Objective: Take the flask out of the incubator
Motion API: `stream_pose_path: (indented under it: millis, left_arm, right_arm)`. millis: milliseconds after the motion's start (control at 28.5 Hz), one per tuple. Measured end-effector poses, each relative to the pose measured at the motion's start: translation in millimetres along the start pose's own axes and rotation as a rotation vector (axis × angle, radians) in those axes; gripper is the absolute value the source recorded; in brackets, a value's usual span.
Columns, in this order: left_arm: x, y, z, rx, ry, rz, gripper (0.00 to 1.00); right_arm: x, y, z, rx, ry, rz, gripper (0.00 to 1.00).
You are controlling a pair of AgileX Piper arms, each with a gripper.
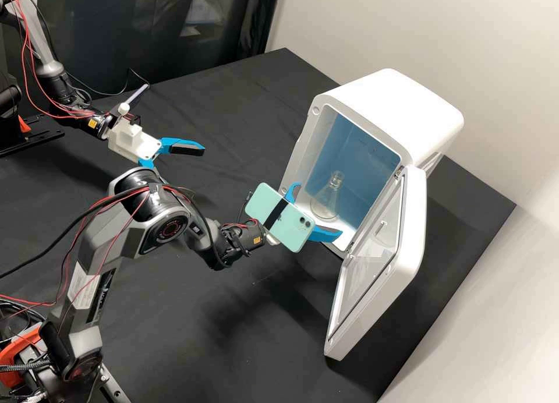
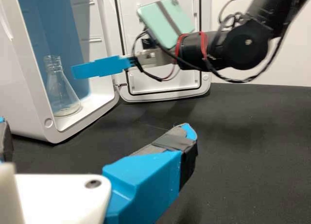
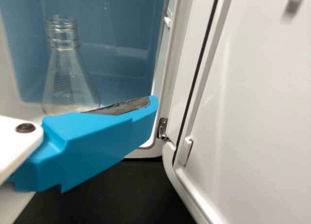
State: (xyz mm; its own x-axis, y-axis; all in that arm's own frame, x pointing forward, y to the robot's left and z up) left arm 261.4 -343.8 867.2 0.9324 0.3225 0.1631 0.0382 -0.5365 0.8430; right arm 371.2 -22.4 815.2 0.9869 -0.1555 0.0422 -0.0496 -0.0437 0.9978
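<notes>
The clear flask (image 1: 329, 198) stands upright inside the white incubator (image 1: 402, 109), whose door (image 1: 407, 240) hangs open. The right gripper (image 1: 317, 212), spread wide, sits at the opening, one finger (image 3: 92, 131) hiding part of the flask's base in the right wrist view; the left gripper (image 2: 95, 136), also spread, hovers well back

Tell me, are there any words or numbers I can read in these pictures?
No text can be read.
flask: faint marks run down its side, too blurred to read.
white patch on the right arm: any print there is too small to read.
</notes>
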Motion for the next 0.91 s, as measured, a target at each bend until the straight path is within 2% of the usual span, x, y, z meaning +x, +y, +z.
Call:
stream_pose_path:
  millis: [140,281,351,526,632,913]
  left_arm:
    - [0.1,-0.3,1.8,0.001,-0.007,-0.001,1.00]
    - [0.1,-0.3,1.8,0.001,-0.007,-0.001,1.00]
    - [0.1,-0.3,1.8,0.001,-0.007,-0.001,1.00]
    - [0.1,-0.3,1.8,0.001,-0.007,-0.001,1.00]
    - [0.1,-0.3,1.8,0.001,-0.007,-0.001,1.00]
    - [0.1,-0.3,1.8,0.001,-0.007,-0.001,1.00]
  right_arm:
    - [13.0,2.2,-1.1,-0.017,-0.016,0.011,1.00]
    - [27.4,3.5,-5.9,-0.013,-0.037,0.031,1.00]
    - [36.8,2.2,-9.5,-0.020,-0.045,0.035,1.00]
    - [52.2,-3.5,-20.7,-0.043,-0.060,0.015,1.00]
    - [58.1,-5.2,-28.8,-0.042,-0.063,0.012,1.00]
    - [62.3,-12.2,-41.6,-0.063,-0.054,-0.014,1.00]
